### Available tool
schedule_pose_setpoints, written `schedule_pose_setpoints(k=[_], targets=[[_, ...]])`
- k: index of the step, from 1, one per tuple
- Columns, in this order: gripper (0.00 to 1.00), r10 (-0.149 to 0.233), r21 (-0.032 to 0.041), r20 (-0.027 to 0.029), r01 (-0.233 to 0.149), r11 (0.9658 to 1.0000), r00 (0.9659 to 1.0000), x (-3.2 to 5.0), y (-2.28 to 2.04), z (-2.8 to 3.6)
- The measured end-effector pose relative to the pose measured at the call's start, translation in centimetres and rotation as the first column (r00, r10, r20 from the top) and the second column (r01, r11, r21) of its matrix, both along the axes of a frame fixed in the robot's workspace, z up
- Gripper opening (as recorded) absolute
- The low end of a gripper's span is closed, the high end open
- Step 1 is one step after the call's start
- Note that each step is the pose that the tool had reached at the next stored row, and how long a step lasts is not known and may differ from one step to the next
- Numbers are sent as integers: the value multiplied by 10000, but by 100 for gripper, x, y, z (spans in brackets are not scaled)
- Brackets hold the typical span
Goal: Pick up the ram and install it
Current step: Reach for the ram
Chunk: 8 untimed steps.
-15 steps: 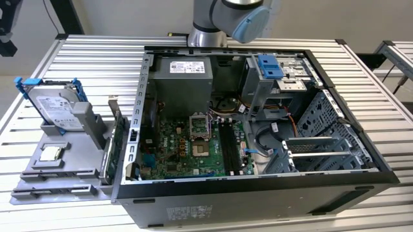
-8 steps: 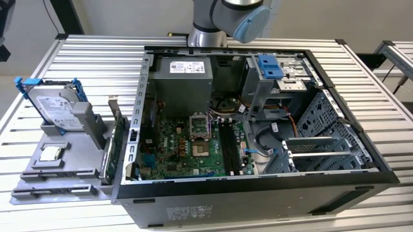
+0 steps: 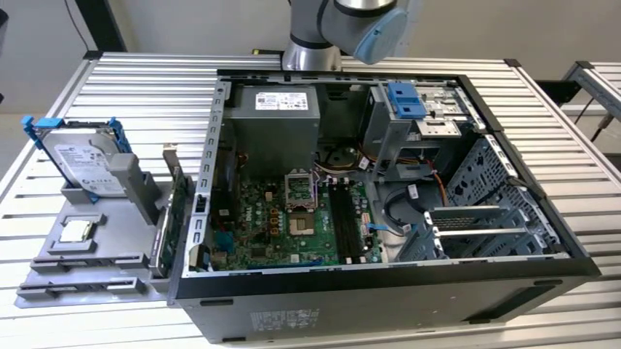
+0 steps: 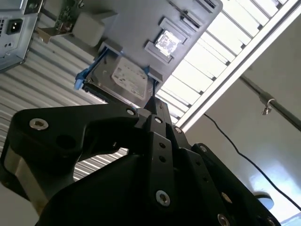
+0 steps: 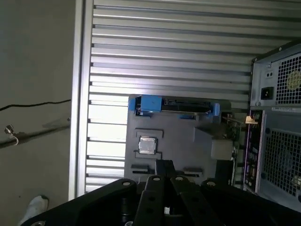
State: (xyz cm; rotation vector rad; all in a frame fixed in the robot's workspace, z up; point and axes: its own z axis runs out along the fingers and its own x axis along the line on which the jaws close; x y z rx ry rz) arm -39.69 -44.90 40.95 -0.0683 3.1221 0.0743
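Observation:
I cannot pick out the ram in any view. The gripper [image 4: 156,104] hangs high above the slatted table, away from the open computer case [image 3: 291,87], and points toward the grey parts holder [image 5: 183,141]. Its black fingers [image 5: 163,165] meet in one narrow tip, shut, with nothing visible between them. In the exterior view the arm's grey and blue joint [image 3: 364,22] rises behind the case. The motherboard [image 3: 281,218] lies exposed inside the case, with long black memory slots [image 3: 347,218] beside the processor socket.
On the holder [image 3: 97,240] stand a silver hard drive in a blue frame [image 3: 83,160] and a square processor chip [image 3: 75,231]. A green card with a metal bracket [image 3: 174,196] stands on edge next to the case. The drive cage [image 3: 408,109] fills the case's far corner.

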Motion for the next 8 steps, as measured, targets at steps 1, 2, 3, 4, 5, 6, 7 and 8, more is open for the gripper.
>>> schedule_pose_setpoints(k=[1, 2, 3, 4, 5, 6, 7, 8], targets=[[0, 1, -1, 0, -1, 10000, 10000, 0, -41, -2], [0, 1, 0, 0, -1, 10000, 10000, 0, -73, -4], [0, 1, 0, 0, -1, 10000, 10000, 0, -109, -7], [0, 0, 0, 1, 0, 10000, 10000, 0, -136, -11], [0, -1, 0, 0, 1, 10000, 10000, 0, -163, -14], [0, -1, 0, -1, 1, 10000, 10000, 0, -190, -16], [0, 0, 0, 1, 0, 10000, 10000, 0, -217, -19], [0, 0, 0, 1, 0, 10000, 10000, 0, -246, -22]])
